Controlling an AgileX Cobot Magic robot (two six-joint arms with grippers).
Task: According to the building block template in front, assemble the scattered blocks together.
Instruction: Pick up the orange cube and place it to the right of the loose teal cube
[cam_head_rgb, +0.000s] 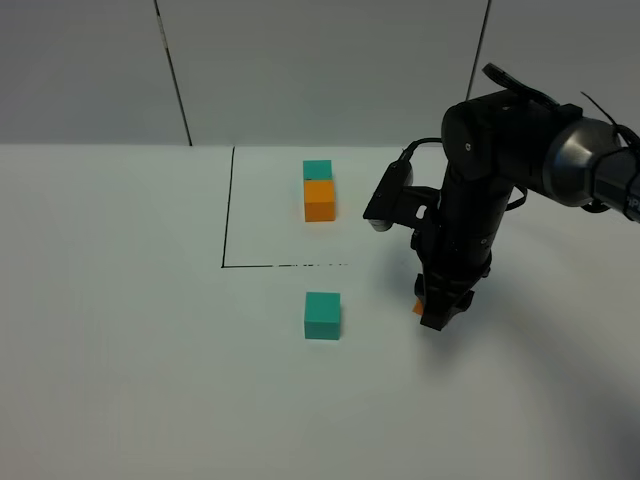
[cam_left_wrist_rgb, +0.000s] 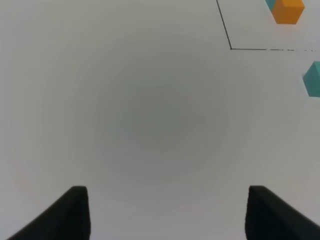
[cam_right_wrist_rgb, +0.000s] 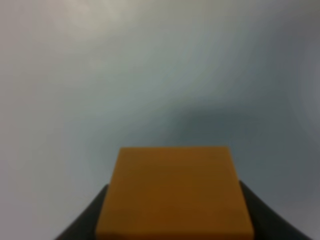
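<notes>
No text, label, number or sign can be read anywhere.

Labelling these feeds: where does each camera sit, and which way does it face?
Exterior high: up high, looking down at the white table; right arm, right gripper shut on the loose orange cube.
Left wrist: looks along the table past the open left gripper.
Right wrist: looks at that cube between dark fingers.
Shared: first two show the template and loose teal cube.
</notes>
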